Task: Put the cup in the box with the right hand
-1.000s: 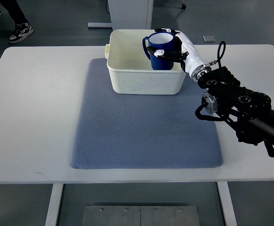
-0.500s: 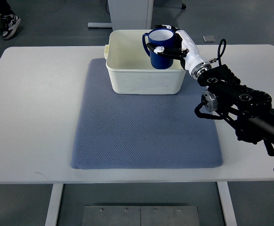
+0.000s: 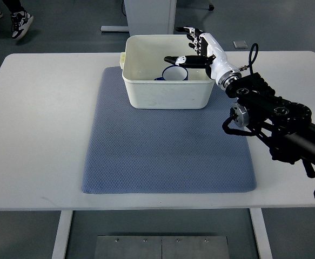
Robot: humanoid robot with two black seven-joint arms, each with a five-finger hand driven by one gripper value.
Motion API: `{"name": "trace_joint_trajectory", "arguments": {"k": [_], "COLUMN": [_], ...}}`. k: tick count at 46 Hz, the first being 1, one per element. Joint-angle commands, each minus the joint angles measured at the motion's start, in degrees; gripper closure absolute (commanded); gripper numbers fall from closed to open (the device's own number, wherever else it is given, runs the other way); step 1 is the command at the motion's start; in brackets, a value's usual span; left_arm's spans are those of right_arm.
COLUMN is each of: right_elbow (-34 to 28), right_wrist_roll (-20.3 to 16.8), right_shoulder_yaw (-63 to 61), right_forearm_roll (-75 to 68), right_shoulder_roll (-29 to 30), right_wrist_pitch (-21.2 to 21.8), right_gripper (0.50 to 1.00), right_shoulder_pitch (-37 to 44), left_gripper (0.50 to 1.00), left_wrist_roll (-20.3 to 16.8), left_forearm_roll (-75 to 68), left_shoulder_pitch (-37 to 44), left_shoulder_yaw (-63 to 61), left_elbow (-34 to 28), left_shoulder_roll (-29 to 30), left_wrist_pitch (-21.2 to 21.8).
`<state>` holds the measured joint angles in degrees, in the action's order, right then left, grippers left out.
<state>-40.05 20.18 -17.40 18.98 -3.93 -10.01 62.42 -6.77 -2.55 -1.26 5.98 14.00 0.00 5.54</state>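
A blue cup (image 3: 174,74) with a white inside sits upright inside the cream box (image 3: 146,91), in its right half; only its rim and upper part show above the front wall. My right hand (image 3: 192,47) is above the box's right side, over the cup, with fingers spread and holding nothing. Its black arm comes in from the right edge. The box stands at the far end of a blue-grey mat (image 3: 168,145).
The mat lies on a white table (image 3: 38,135). A white pillar (image 3: 149,13) stands behind the box. A person's shoes (image 3: 19,24) show on the floor at the top left.
The cup was held above the box in my right hand; it has dropped into the box and the hand has opened and let go of it.
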Motion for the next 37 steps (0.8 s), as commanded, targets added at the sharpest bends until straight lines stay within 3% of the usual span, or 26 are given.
{"name": "trace_joint_trajectory", "arguments": {"k": [1, 22, 37], "right_elbow": [-1.26, -14.88, -21.03], "right_wrist_roll": [-0.14, -0.49, -0.23], "right_shoulder_yaw": [0.00, -0.09, -8.52], "right_forearm_roll": [0.00, -0.09, 0.00], "right_shoulder_roll": [-0.90, -16.19, -24.19], "right_wrist_pitch": [-0.01, 0.08, 0.35], "right_gripper": [0.507, 0.505, 0.500], "right_shoulder_pitch": [0.25, -1.07, -12.13], "left_gripper": [0.500, 0.500, 0.500], "left_wrist_roll": [0.00, 0.00, 0.00], "left_forearm_roll": [0.00, 0.00, 0.00], "left_shoulder_pitch": [0.03, 0.03, 0.03], "left_shoulder_yaw": [0.00, 0.00, 0.00], "left_elbow": [-0.02, -0.02, 0.06], "left_shoulder_roll": [0.00, 0.00, 0.00], "left_wrist_pitch": [0.00, 0.00, 0.00]}}
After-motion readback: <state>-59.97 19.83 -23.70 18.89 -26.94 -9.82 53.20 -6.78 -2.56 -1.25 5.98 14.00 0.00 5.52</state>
